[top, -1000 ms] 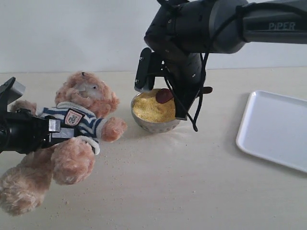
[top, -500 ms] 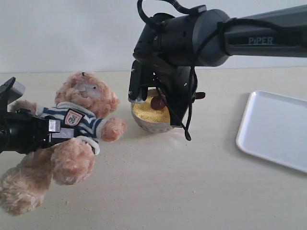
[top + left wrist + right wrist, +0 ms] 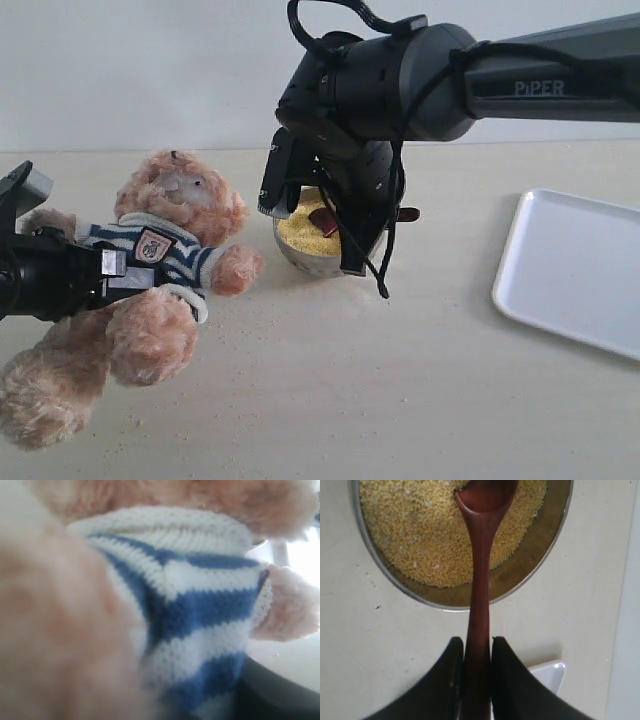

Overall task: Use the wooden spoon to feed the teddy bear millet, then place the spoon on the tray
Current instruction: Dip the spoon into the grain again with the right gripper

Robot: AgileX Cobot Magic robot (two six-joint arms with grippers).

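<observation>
SCOOPING STAGE: The right gripper is clenched on the thin handle of the wooden spoon. The spoon's small bowl dips into the far side of the heap of millet in the metal bowl, at mid-tabletop. To the left, the teddy bear leans back in its striped shirt. The left gripper appears clamped on its torso, though its wrist view shows only fur and knit. The spoon is well apart from the bear's face, so the feeding looks not yet done. The white tray lies at the far right with no spoon on it. By this reading, what remains is loading the spoon, carrying it to the bear's mouth, then setting it on the tray.
</observation>
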